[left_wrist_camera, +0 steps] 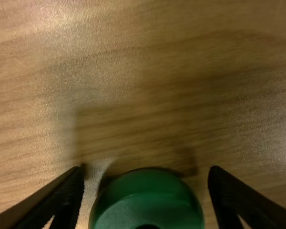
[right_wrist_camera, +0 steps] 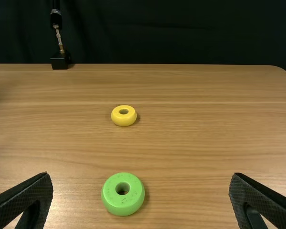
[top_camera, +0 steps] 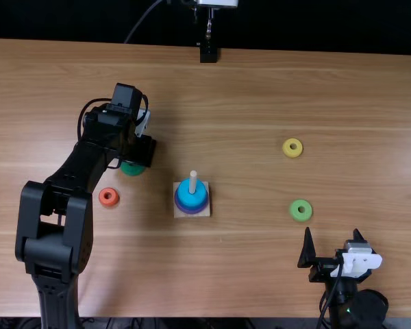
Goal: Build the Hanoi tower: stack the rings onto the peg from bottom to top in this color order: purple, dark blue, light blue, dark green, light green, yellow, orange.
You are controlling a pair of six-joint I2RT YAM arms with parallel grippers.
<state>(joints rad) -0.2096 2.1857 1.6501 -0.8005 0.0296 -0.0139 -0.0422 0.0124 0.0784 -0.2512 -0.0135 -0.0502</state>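
The dark green ring [left_wrist_camera: 148, 205] lies on the surface [top_camera: 246, 274] between the fingers of the left gripper [top_camera: 142, 151]. Those fingers are spread wide, one on each side of the ring, with a strip of wood showing between each finger and the ring in the left wrist view. The orange ring [top_camera: 109, 197] sits near these fingers, toward the near edge and a little left of them.

To their right and closer to the near edge stands the peg [top_camera: 192, 177] on its square base [top_camera: 177, 214]. The light blue ring [top_camera: 201, 192] is on top there, with darker blue and purple [top_camera: 192, 209] below it, and the peg's tip rises above the stack.

The right gripper [top_camera: 332, 232] also has its fingers wide apart, with nothing held between them. Beyond the fingers, near them, lies the light green ring [right_wrist_camera: 123, 204]; the yellow ring [right_wrist_camera: 124, 117] lies farther out past it. Well apart from both pairs of fingers, a black stand [top_camera: 208, 53] is at the surface's far edge.
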